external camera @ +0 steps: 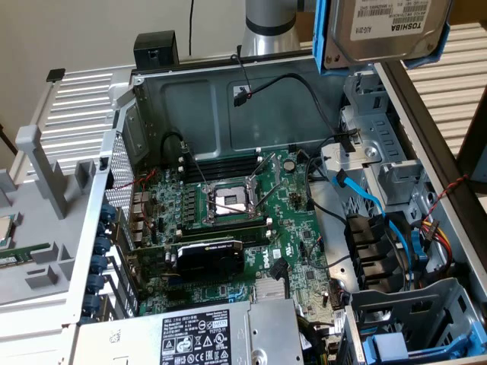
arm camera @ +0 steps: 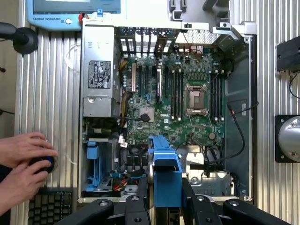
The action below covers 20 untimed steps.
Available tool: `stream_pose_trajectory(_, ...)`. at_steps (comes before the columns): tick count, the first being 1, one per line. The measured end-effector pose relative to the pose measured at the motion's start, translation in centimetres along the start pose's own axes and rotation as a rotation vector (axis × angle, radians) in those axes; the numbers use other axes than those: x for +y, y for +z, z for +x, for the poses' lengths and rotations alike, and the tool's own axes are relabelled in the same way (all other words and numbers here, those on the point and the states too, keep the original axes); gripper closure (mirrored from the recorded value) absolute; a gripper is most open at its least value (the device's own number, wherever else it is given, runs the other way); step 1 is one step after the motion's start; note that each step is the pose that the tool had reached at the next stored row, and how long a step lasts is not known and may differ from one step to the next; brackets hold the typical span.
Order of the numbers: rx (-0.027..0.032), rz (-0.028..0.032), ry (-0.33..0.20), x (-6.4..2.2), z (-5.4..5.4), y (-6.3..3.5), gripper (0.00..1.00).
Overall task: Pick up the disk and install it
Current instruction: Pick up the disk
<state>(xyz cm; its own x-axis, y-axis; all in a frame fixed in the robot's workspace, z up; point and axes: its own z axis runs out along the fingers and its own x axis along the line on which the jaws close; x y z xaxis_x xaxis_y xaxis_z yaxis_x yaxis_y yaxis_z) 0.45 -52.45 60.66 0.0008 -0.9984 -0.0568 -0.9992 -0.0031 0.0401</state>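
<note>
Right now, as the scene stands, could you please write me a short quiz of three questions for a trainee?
1. True or false: the disk lies flat inside a bay of the computer case.
2. Which brand is printed on the disk's label? A) Seagate B) TOSHIBA C) Samsung
3. Fill in: the hand is shut on the disk by its ____ plastic rail.

Key: 1 false, the disk is held up above the case; 2 B; 3 blue.

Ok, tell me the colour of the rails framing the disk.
Bright blue. The rails around the disk show best in the exterior view.
</note>
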Motion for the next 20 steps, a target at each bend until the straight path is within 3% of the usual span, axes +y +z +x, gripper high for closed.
stream_pose_trajectory(14,-0.023,0.0004,0.003,-0.55,2.7,-0.17,0.63)
stream_pose_trajectory(20,-0.028,0.0016,0.006,-0.72,3.7,-0.23,0.63)
